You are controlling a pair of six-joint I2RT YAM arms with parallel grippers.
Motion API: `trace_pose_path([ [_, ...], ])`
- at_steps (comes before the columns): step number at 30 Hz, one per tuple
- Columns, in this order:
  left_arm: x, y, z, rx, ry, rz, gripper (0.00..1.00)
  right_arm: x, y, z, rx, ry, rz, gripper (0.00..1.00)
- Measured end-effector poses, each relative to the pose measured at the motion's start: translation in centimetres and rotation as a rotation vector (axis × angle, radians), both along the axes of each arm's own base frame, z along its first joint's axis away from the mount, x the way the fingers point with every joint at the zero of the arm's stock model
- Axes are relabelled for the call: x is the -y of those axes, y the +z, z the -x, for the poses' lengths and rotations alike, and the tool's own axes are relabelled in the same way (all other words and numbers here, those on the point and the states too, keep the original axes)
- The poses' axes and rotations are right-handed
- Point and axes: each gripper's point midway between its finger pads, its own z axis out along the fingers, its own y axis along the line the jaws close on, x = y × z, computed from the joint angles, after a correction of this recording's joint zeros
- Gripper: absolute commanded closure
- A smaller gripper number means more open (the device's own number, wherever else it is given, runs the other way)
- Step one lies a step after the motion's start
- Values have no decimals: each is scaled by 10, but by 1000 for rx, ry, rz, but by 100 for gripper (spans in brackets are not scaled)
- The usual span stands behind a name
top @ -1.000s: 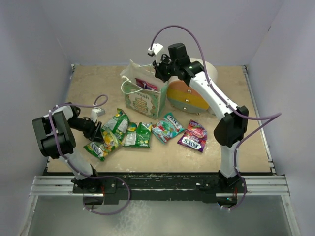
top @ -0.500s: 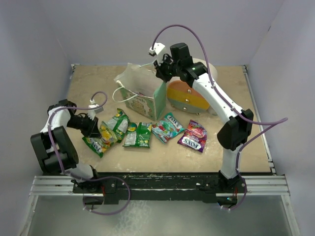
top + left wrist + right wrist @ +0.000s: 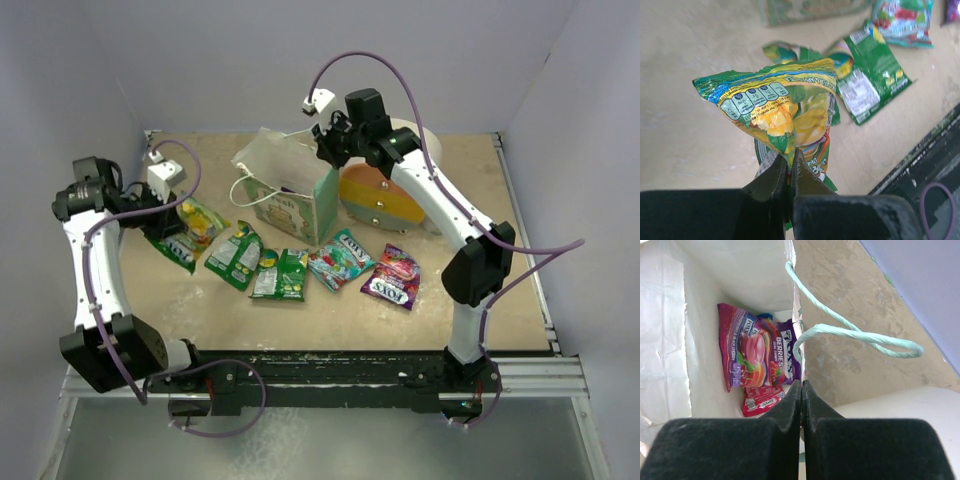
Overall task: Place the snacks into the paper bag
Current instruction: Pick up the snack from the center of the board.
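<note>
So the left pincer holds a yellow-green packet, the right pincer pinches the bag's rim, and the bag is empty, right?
Not empty: the right wrist view shows a purple berries packet and a small red packet inside the paper bag. The left pincer does hold the yellow-green packet and the right pincer pinches the rim.

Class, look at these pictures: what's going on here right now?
The right gripper pinches the paper bag by its rim, holding it open; a purple packet already lies inside. The left gripper clamps a yellow-green packet and holds it above the table, left of the bag. Another four packets lie in front of the bag.
</note>
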Motion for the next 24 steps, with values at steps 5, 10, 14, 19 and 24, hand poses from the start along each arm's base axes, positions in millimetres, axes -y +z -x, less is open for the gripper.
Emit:
trace_pose_path([
  [5, 1, 72, -18, 179, 80, 13, 100, 0, 0, 0, 1, 0, 0, 100],
  [10, 15, 149, -35, 418, 102, 89, 100, -1, 0, 1, -2, 4, -4, 100],
  [14, 40, 200, -50, 592, 20, 119, 100, -4, 1, 3, -9, 20, -14, 100],
  [19, 84, 238, -79, 722, -149, 135, 100, -8, 4, 8, -17, 52, -33, 100],
  [24, 106, 239, -117, 785, -251, 113, 100, -10, 12, 16, -15, 80, -53, 100],
])
